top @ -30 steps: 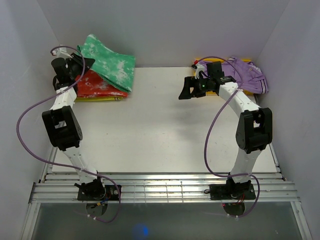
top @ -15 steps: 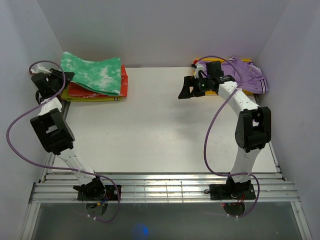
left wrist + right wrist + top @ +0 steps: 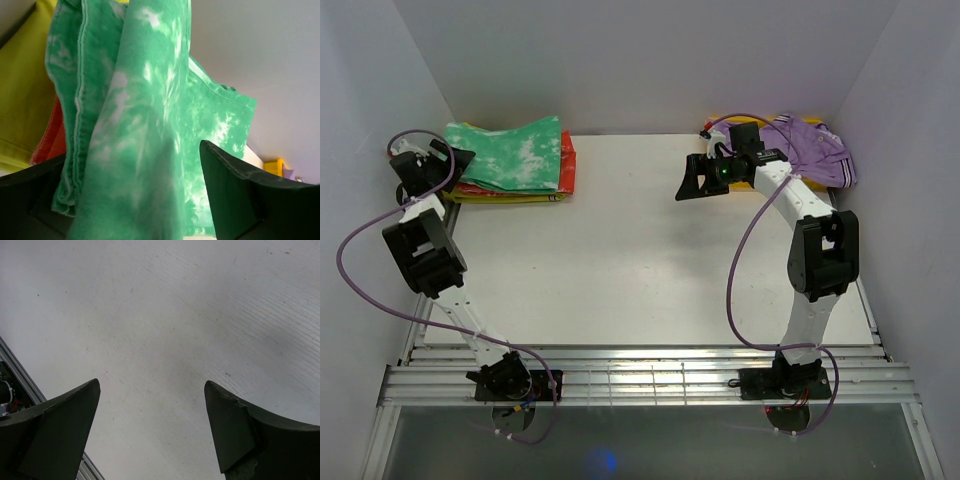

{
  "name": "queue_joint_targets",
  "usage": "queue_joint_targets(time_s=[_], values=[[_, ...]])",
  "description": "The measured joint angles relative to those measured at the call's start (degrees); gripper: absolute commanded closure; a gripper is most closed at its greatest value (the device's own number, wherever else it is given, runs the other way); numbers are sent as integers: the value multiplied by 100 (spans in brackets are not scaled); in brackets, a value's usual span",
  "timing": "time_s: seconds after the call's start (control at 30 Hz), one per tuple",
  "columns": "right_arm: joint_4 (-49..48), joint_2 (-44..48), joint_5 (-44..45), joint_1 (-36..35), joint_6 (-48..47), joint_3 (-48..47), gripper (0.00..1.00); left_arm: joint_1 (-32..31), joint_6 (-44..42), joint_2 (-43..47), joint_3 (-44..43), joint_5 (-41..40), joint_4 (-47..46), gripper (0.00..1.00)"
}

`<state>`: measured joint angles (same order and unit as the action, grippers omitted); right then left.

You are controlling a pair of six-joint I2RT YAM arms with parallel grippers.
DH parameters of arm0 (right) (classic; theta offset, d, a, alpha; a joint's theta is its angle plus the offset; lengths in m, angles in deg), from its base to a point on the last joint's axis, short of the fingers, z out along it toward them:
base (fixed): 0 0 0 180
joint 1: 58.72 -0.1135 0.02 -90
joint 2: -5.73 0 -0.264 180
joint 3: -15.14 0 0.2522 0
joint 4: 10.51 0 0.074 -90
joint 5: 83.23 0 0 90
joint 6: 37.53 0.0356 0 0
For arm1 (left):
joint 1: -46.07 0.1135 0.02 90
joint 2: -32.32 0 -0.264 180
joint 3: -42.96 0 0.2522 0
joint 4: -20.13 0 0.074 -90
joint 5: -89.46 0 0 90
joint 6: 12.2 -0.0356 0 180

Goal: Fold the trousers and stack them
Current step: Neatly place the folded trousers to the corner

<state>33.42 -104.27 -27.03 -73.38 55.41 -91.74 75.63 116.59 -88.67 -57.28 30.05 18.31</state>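
1. Table (image 3: 620, 260) surface fills the right wrist view. The right gripper (image 3: 690, 182) hangs above it with its jaws wide apart, holding nothing.
2. Farther back on the left, the left gripper (image 3: 455, 163) sits at the stack's left edge. Its jaws are spread, and green cloth lies loose between them, unpinched.
3. The trousers (image 3: 510, 155) lie folded on the red garment (image 3: 566, 165) in the far left corner.
4. They look light and limp, likely to sag or unfold. The thick folded edge seems the best hold, pinching all layers together.
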Motion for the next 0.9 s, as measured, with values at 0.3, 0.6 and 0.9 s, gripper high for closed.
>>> queue_joint_targets(time_s=[0.3, 0.6, 0.9], values=[[50, -66, -160, -15, -9, -278, 10, -22, -909, 221, -802, -774, 2312, 2], [94, -76, -363, -15, -17, -321, 10, 74, -2566, 2529, 645, -2020, 3720, 14], [146, -61, -496, -15, -118, -219, 10, 46, -4789, 1873, -293, -1738, 4892, 48]])
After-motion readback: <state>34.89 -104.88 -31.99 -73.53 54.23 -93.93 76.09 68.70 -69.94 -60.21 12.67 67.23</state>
